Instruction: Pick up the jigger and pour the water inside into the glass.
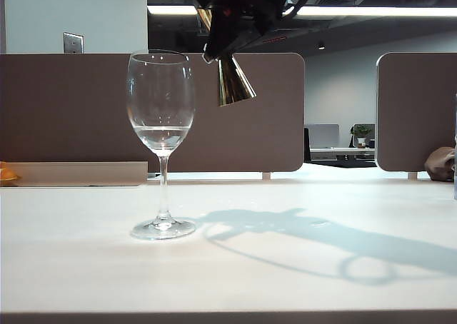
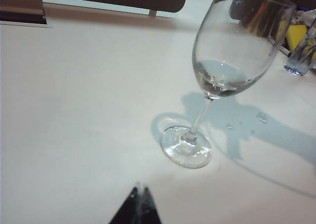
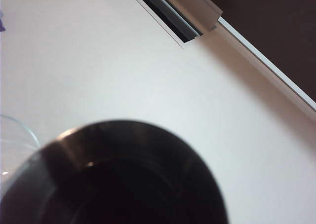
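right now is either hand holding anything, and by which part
The right hand holds the jigger by its upper cone, beside the glass. The left hand holds nothing.

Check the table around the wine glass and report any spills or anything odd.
A few small clear droplets lie on the table beside the glass, probably spilled water. The right gripper holds the jigger tilted, beside the rim.
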